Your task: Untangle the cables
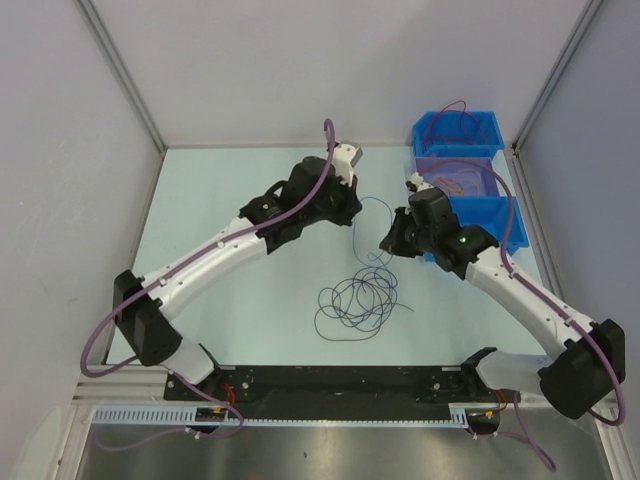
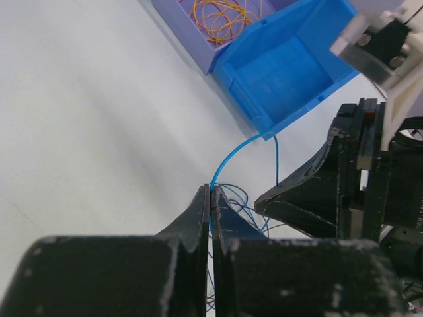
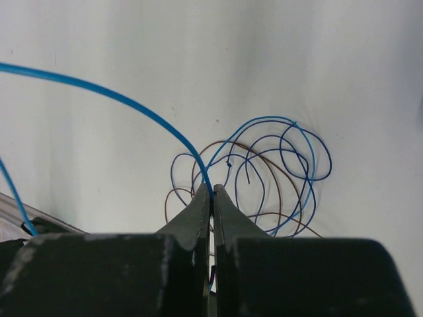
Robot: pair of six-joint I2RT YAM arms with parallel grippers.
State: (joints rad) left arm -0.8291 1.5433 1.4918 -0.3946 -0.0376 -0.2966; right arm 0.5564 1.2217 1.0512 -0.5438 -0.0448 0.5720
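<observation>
A light blue cable arcs in the air between my two grippers. My left gripper is shut on one part of it; the left wrist view shows the cable pinched at the jaw tips. My right gripper is shut on another part; the right wrist view shows the cable entering its closed tips. A tangle of dark blue, light blue and brown loops lies on the table below, also seen in the right wrist view. A brown cable runs through it.
Behind the right arm stand a blue bin, a purple bin holding orange and yellow cables, and another blue bin, seen open in the left wrist view. Grey walls enclose the table.
</observation>
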